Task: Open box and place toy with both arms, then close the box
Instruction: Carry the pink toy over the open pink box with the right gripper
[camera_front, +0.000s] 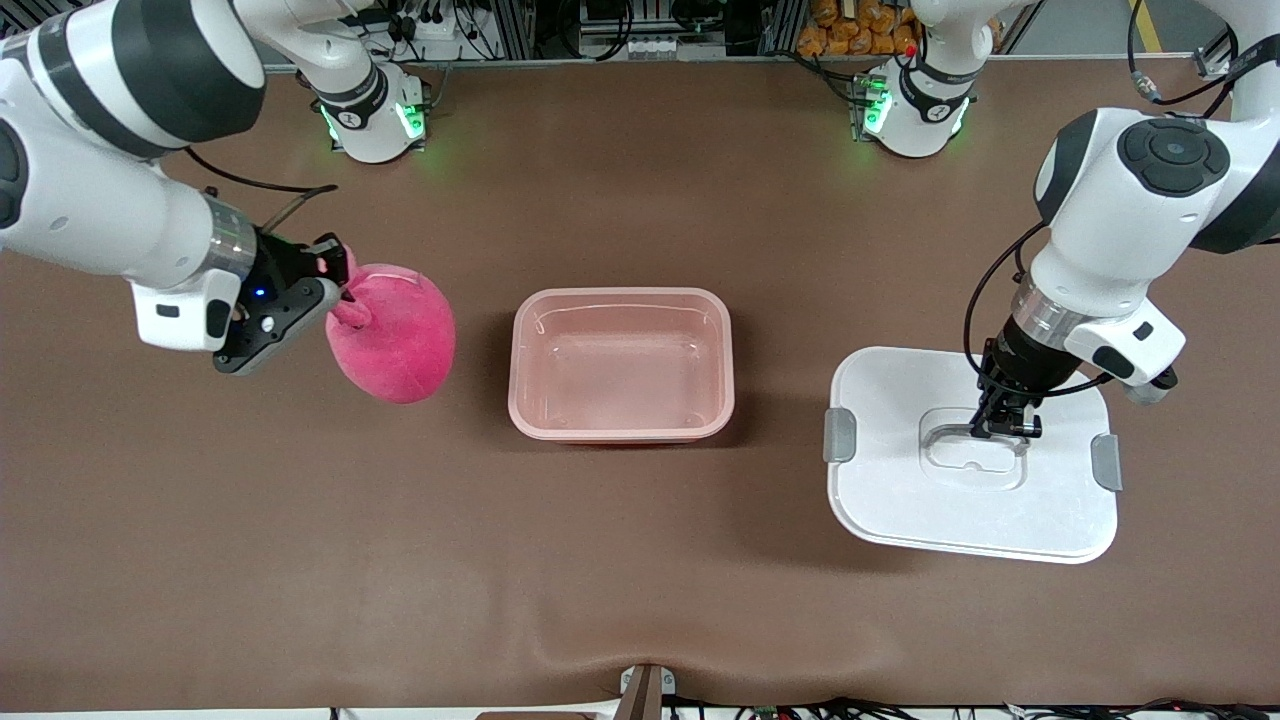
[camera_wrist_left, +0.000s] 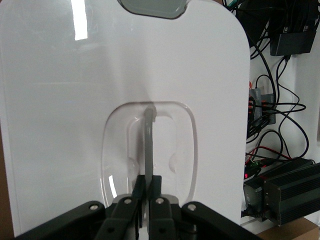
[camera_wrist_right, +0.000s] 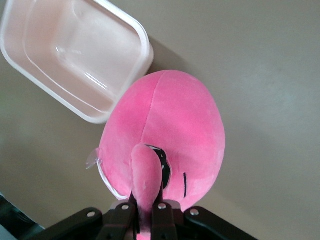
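box (camera_front: 621, 364) open at table centre, nothing inside. right gripper (camera_front: 335, 283) pinches toy (camera_front: 395, 335) by ear, over table toward right arm's end. left gripper (camera_front: 1003, 425) clamps lid (camera_front: 972, 455) handle (camera_wrist_left: 149, 145), lid toward left arm's end.

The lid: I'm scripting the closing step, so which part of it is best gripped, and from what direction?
Probably the grey handle in the lid's recessed centre, taken from above. The lid is broad and flat; the thin raised bar suits two fingers. The left gripper is shut on it that way. The right gripper holds the toy by an ear.
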